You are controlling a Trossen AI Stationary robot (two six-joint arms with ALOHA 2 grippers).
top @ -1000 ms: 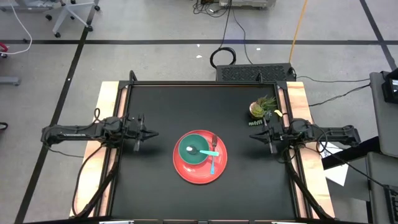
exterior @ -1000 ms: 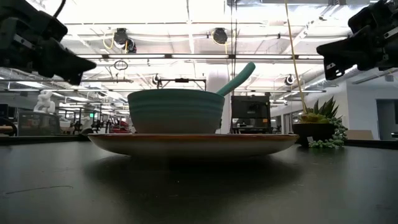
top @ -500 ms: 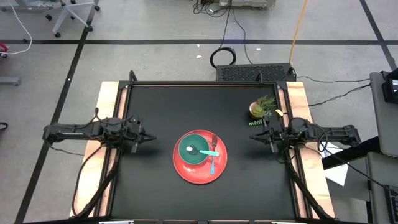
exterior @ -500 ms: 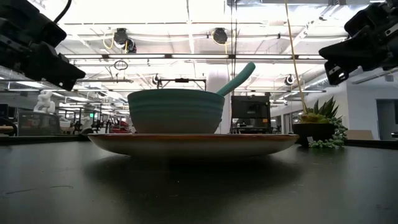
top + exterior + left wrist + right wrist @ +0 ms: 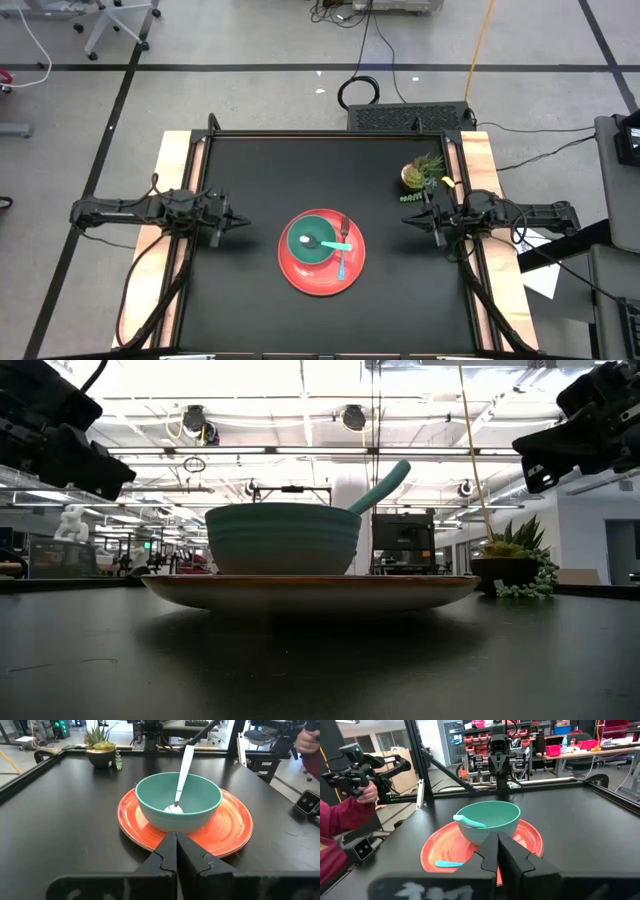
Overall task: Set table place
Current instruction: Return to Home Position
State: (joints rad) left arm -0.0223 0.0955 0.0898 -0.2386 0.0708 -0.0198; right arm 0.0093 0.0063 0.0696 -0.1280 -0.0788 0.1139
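A round red plate (image 5: 300,272) lies on the black table (image 5: 250,300), a little near of its middle. A teal bowl (image 5: 322,252) stands on the plate. A mint-handled spoon (image 5: 335,244) rests in the bowl, its handle leaning over the rim. A blue-handled fork (image 5: 342,262) lies on the plate to the bowl's right. My left gripper (image 5: 243,221) hovers shut to the left of the plate, pointing at it. My right gripper (image 5: 404,221) hovers shut to the right of the plate. Both are off the tabletop (image 5: 120,660).
A small potted green plant (image 5: 420,175) stands near the table's far right corner, just beyond my right gripper. Light wooden strips (image 5: 175,160) run along the left and right sides. A person in a red sleeve (image 5: 345,820) stands beyond the table's near side.
My left gripper has drawn back a little toward the table's left edge, away from the plate, staying shut. The plate, bowl, spoon and fork have not moved.
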